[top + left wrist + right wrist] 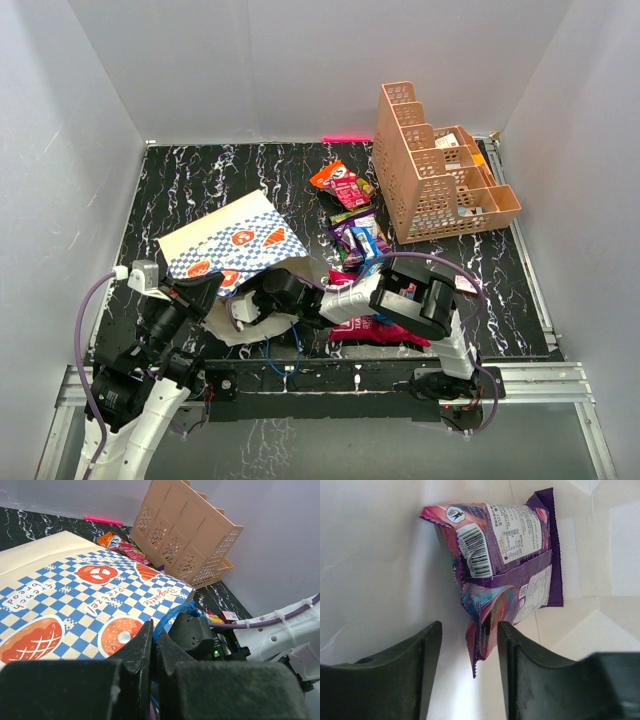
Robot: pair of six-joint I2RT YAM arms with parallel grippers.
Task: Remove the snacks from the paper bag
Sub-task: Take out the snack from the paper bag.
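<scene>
Loosely inside right pincer (467, 630): packet (505, 565) edge.

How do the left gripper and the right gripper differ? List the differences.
The left gripper is shut on the blue cord handle of the blue-and-white checkered paper bag; the right gripper is open. The left is outside the bag at its mouth; the right is inside, straddling one end of a glossy purple foil packet. Both are at the same bag.

Left gripper (154, 630): fingers pressed together. Right gripper (469, 632): held open, fingers parted. Right arm (350, 300) stretched leftward, low.
</scene>
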